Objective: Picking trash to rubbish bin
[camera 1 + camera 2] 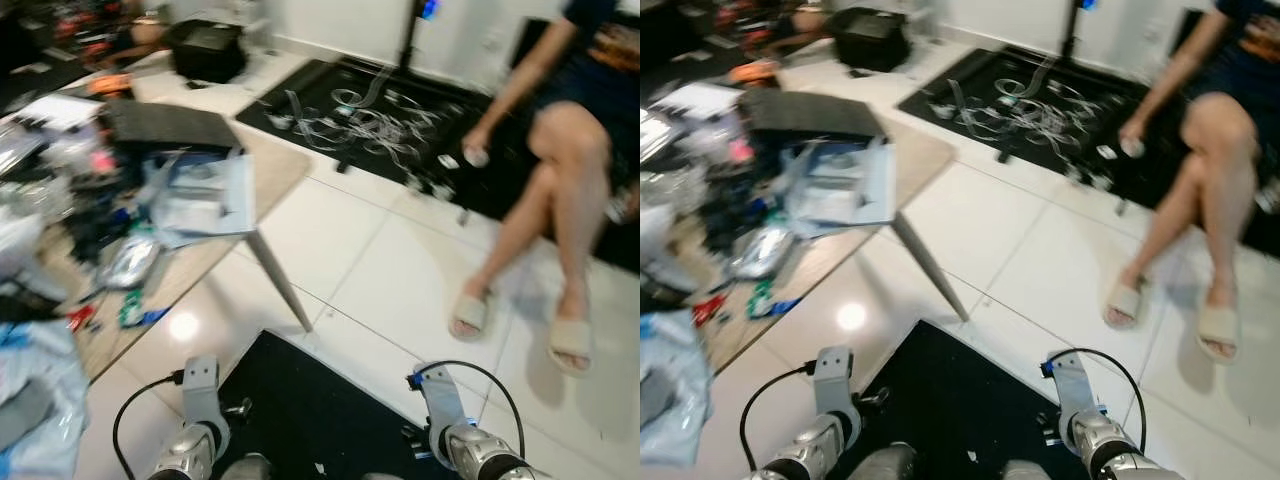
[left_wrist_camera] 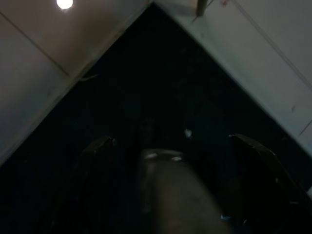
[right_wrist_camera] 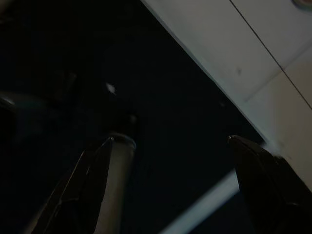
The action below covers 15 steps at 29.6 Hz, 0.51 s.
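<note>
Both arms are hanging low over a black mat (image 1: 300, 400) on the white tile. The left gripper (image 2: 170, 161) and right gripper (image 3: 170, 161) are each spreading their fingers wide, gripping nothing. Trash (image 1: 130, 260) is lying heaped on the wooden table (image 1: 275, 165) beyond the mat's left corner; a person's legs (image 1: 560, 200) are resting beyond its right.

Cluttered table (image 1: 270, 165) left, person's legs (image 1: 560, 230) right, tiles between

Both eye views look down, somewhat blurred, at the black mat (image 1: 300, 400) that both dim wrist views face closely.
</note>
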### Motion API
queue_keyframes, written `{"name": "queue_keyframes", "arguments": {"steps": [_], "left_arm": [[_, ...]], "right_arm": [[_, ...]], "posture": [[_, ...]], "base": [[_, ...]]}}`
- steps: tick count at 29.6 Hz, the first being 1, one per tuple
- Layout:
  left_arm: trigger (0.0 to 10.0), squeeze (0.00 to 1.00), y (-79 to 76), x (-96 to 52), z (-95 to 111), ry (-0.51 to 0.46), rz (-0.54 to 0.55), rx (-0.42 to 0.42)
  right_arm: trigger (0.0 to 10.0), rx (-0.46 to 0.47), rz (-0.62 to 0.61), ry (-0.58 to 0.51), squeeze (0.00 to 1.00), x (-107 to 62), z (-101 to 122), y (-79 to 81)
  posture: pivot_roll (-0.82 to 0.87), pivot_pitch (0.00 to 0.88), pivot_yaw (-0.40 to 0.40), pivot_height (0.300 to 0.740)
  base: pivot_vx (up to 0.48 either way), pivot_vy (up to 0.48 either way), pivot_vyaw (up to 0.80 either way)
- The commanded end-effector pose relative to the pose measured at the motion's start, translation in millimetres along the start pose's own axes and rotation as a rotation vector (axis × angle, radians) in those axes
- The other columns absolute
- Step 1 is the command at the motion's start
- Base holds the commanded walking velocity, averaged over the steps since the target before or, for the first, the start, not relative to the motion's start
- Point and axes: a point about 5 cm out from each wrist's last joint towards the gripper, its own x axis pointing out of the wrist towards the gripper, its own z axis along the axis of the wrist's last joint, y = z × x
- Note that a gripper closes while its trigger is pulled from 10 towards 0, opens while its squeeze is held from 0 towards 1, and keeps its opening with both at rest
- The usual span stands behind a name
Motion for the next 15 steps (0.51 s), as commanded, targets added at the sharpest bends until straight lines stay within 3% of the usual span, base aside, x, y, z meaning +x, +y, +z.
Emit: {"name": "queue_keyframes", "arguments": {"steps": [1, 15], "left_arm": [[10.0, 0.0, -1.6, -0.2, -3.5, 0.017, -0.007, 0.009], [10.0, 0.0, -1.3, -0.2, -4.2, 0.03, -0.012, 0.037]], "right_arm": [[10.0, 0.009, 0.0, 0.044, 0.0, -0.5, -13.6, 0.4], [10.0, 0.003, 0.002, 0.05, 0.0, -0.6, -14.6, 0.7]], "posture": [[0.02, 0.098, -0.014, 0.74], [0.02, 0.092, -0.016, 0.74]], "base": [[0.0, 0.0, 0.72], [0.0, 0.0, 0.72]]}}
